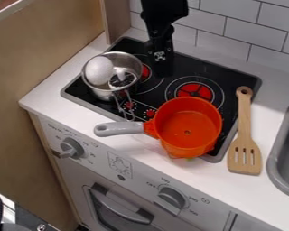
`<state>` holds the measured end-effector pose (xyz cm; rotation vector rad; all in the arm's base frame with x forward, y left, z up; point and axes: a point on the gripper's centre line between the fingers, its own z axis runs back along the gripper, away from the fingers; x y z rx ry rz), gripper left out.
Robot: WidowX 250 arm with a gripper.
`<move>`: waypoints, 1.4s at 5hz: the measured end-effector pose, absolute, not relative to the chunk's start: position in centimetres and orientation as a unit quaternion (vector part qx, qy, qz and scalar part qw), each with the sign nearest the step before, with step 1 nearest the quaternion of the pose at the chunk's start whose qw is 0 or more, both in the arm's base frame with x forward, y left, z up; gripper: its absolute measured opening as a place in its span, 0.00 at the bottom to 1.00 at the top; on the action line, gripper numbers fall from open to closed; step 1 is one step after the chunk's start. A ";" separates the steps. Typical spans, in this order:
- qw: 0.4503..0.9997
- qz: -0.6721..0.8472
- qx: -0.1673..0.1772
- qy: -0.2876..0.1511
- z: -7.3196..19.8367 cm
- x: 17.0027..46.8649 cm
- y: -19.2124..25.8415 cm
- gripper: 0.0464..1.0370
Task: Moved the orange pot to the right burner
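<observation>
Checking progress, w/ 12 o'clock = straight up as the cam sees it: the orange pot (186,128) sits upright, approx. 6 o'clock of the right burner (195,91), its far rim close to the red centre, its base hanging toward the hob's (216,72) near edge. So I'd call the job part done at best: pot's on the R side, but it's off-ctr., w/ most of the red disc uncovered. Its grey handle (118,128) points to 9 o'clock, out past the hob edge over the counter (62,85). My claw (163,70) hangs at approx. 11 o'clock of that burner, in the gap between it and the left burner (145,71), well apart from the pot. Can't tell if the claw's spread or pressed together; no sign of the pot in it, tho. What's left, in my judgement: a short shift of the pot toward 12 o'clock, then a check that it's sitting flat & centred. Steel pot (101,93) w/ a white egg-shaped thing (99,70) is at 10 o'clock of the orange one, wooden spatula (244,155) at approx. 4; neither needs moving, AFAICT.
</observation>
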<state>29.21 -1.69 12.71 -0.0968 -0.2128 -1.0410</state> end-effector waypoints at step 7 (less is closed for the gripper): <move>0.763 -0.640 -0.066 -0.069 8.5 22.9 -6.7 0.96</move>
